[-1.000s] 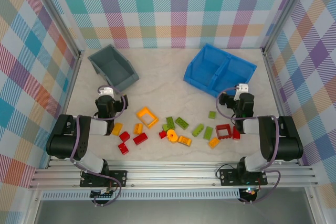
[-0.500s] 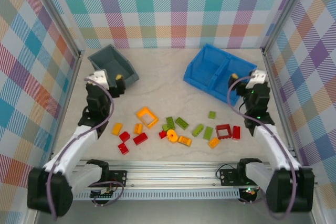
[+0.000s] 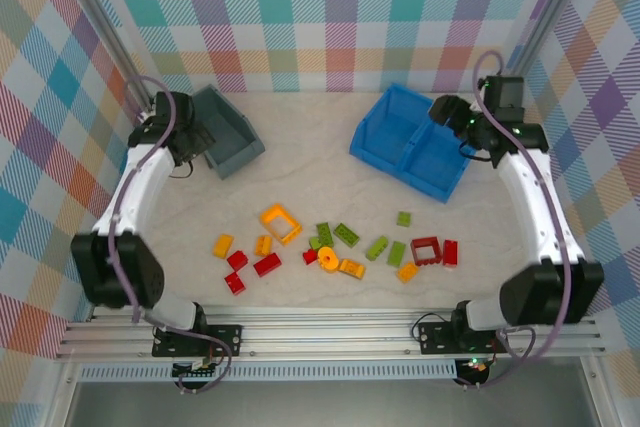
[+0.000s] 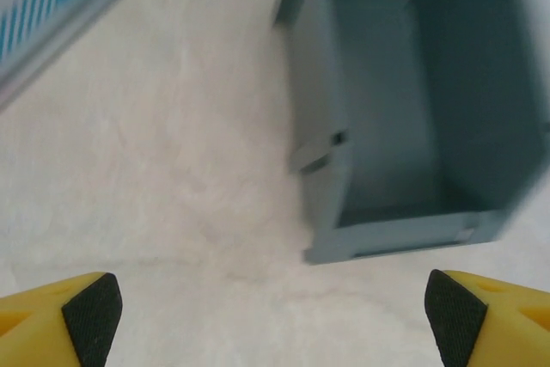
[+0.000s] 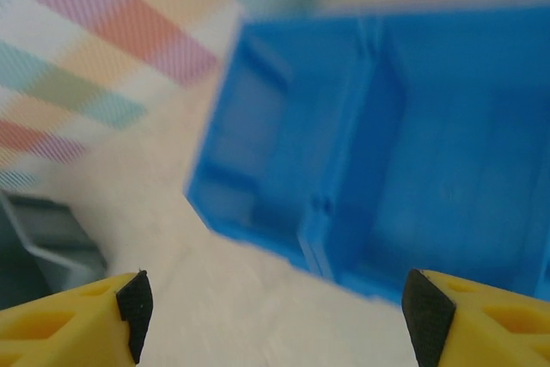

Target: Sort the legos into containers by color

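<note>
From above, the legos (image 3: 330, 247) lie strewn on the table (image 3: 300, 182), well apart from the grey bin (image 3: 228, 132) and blue bin (image 3: 415, 142), with the left gripper (image 3: 192, 145) beside the grey and the right gripper (image 3: 445, 112) over the blue. Left wrist: fingers (image 4: 90, 315) spread wide, empty, bin bare; right wrist: likewise wide and empty — sorting looks barely begun, so each arm must reach down for a brick.
</note>
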